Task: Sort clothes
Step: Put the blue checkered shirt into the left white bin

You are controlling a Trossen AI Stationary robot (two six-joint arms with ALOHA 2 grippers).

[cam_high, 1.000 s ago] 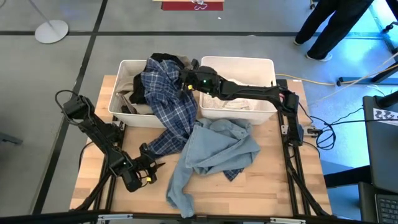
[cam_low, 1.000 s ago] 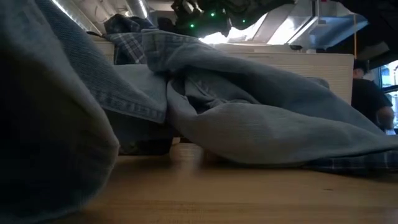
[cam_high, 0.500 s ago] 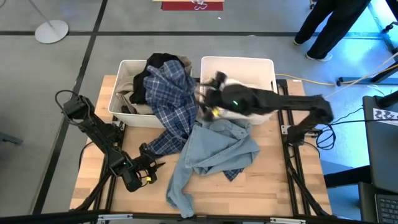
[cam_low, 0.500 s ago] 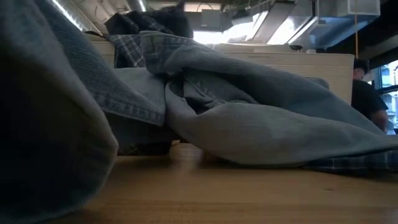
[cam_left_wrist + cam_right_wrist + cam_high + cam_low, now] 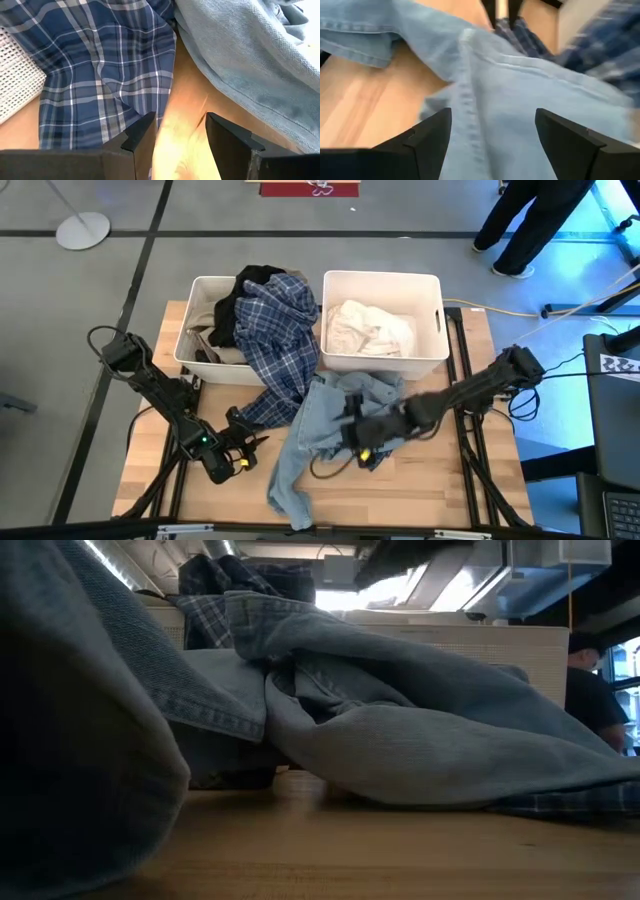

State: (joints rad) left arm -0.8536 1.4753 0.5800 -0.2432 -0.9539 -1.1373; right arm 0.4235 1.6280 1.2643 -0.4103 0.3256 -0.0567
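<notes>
Wooden table (image 5: 440, 480), loaded
Two white bins (image 5: 432, 310), a denim garment (image 5: 330, 415) and a plaid shirt's (image 5: 270, 400) tail rest on it.

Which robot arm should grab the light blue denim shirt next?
The right. Its gripper hangs over the light blue denim shirt with its fingers open. The left gripper rests by the blue plaid shirt's hem, farther from the denim.

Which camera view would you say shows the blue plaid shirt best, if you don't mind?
The high view: the blue plaid shirt mostly shows, spilling from the left bin onto the table. The low view catches only a bit behind the denim garment; the left wrist view a close patch; the right wrist view a blur.
</notes>
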